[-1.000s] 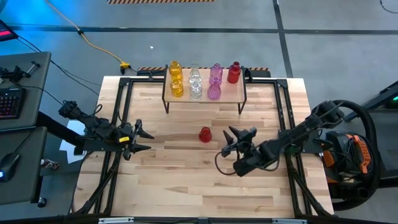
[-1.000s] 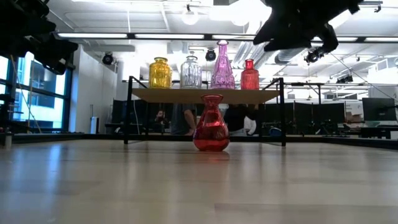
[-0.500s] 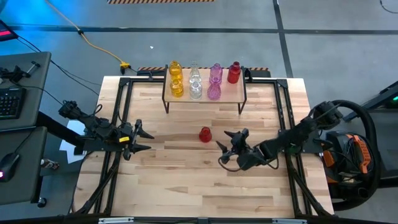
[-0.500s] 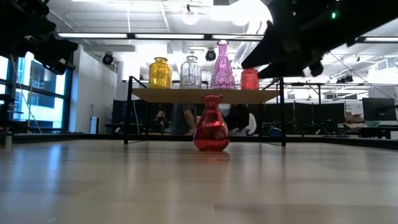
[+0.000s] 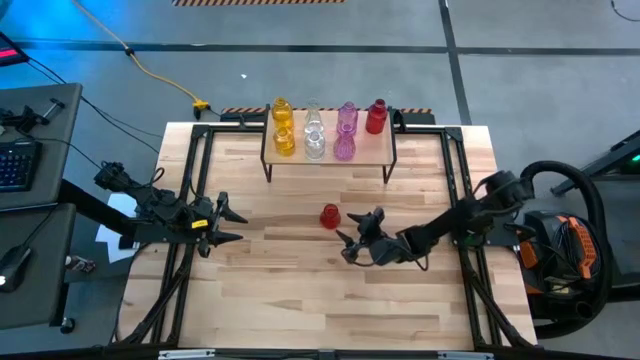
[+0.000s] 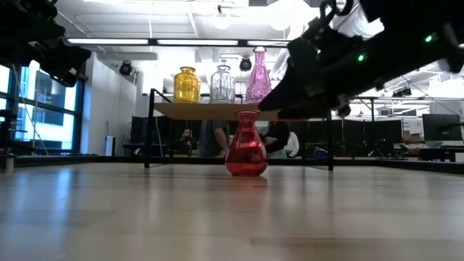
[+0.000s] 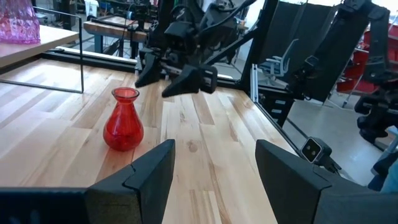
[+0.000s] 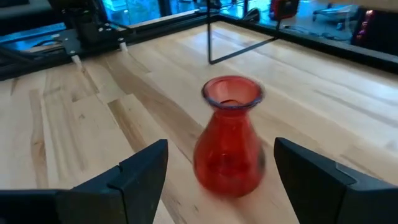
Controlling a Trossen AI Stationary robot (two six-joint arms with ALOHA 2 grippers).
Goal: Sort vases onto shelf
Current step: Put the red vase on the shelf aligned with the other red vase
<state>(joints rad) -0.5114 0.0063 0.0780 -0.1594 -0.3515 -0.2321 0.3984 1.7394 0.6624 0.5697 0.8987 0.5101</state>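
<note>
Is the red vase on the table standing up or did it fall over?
Standing up. The red vase sits on its round bottom on the table, with its open mouth pointing straight up.

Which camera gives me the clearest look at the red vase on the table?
The right wrist view: the red vase stands upright, close up, between the open right gripper's fingers. The left wrist view and low view show it whole but farther off. The high view shows it small, from above.

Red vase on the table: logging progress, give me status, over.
Right gripper open, close beside red vase, not touching. Left gripper open, waiting at table's left. Vase upright on tabletop, in front of the shelf. Nothing between.
</note>
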